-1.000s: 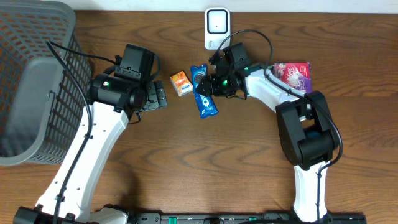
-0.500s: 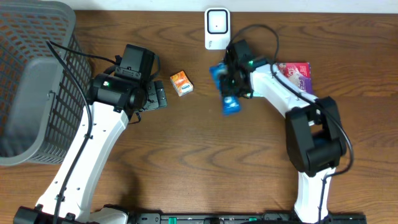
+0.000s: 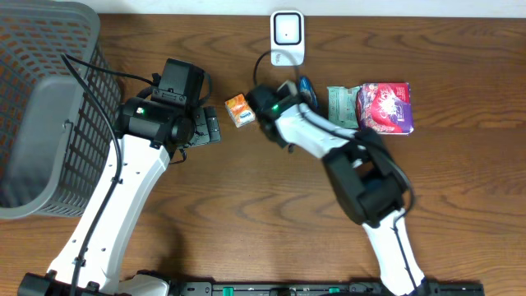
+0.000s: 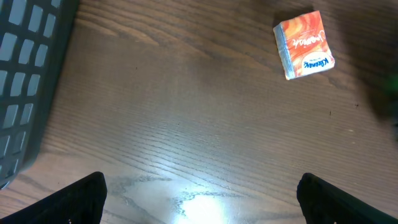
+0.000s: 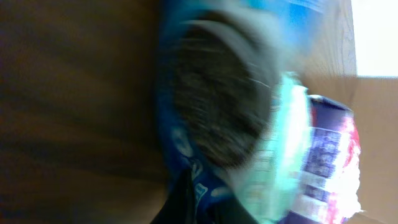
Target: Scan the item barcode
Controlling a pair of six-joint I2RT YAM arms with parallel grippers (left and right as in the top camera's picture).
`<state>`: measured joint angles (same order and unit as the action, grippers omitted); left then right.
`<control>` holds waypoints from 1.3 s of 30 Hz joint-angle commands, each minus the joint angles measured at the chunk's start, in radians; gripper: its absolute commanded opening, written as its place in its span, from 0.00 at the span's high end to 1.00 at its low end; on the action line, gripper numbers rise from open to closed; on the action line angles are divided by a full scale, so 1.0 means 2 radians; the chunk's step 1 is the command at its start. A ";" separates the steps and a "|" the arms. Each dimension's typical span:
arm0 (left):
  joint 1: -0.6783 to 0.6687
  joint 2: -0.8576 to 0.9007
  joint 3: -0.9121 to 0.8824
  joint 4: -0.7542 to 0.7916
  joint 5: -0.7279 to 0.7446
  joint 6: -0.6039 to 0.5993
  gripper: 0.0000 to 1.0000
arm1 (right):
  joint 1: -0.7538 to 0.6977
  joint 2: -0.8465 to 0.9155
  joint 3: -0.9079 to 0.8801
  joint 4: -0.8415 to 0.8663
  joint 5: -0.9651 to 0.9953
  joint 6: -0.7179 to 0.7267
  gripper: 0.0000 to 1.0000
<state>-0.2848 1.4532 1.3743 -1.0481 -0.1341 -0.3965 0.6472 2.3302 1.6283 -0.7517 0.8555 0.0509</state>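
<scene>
Overhead view of a brown wooden worktop (image 3: pixel 246 205) with two white robot arms.

A white barcode scanner (image 3: pixel 286 37) stands at the 12 o'clock edge. Just below it, towards 5 o'clock, the right tool (image 3: pixel 292 90) is clenched on a blue cookie packet (image 3: pixel 306 84). Only a thin blue sliver of the packet shows from above, lifted close under the scanner. In the right wrist view the packet (image 5: pixel 211 112) takes up the middle of the frame, showing a dark round sandwich cookie printed on blue. The picture is blurred and its writing cannot be read.

At 3 o'clock from the held packet lie a pale green packet (image 3: pixel 339 103) and, touching it, a purple and pink snack bag (image 3: pixel 385 107). Their labels are too small to read.

At 9 o'clock from the right tool lies a small orange tissue pack (image 3: pixel 238 109). The left wrist view shows the word "Kleenex" in a blue patch on its front.

The left tool (image 3: pixel 209 127) sits at 8 o'clock from the tissue pack, released, its two black fingers (image 4: pixel 81 199) spread wide over bare wood and holding nothing.

A grey plastic mesh basket (image 3: pixel 41 99) fills the 9 to 10 o'clock corner.
</scene>
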 commanded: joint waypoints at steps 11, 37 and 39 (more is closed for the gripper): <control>0.002 -0.001 0.002 -0.002 -0.005 -0.003 0.02 | 0.002 -0.029 0.166 -0.145 -0.150 0.045 0.52; 0.002 -0.001 0.002 -0.002 -0.005 -0.003 0.02 | -0.160 -0.028 0.029 -0.029 -0.462 0.081 0.99; 0.002 -0.001 0.002 -0.002 -0.005 -0.003 0.02 | -0.166 -0.032 0.034 -0.037 -0.413 0.085 0.99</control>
<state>-0.2848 1.4532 1.3743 -1.0481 -0.1341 -0.3969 0.3389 2.2616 1.7191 -0.8089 -0.2039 0.1841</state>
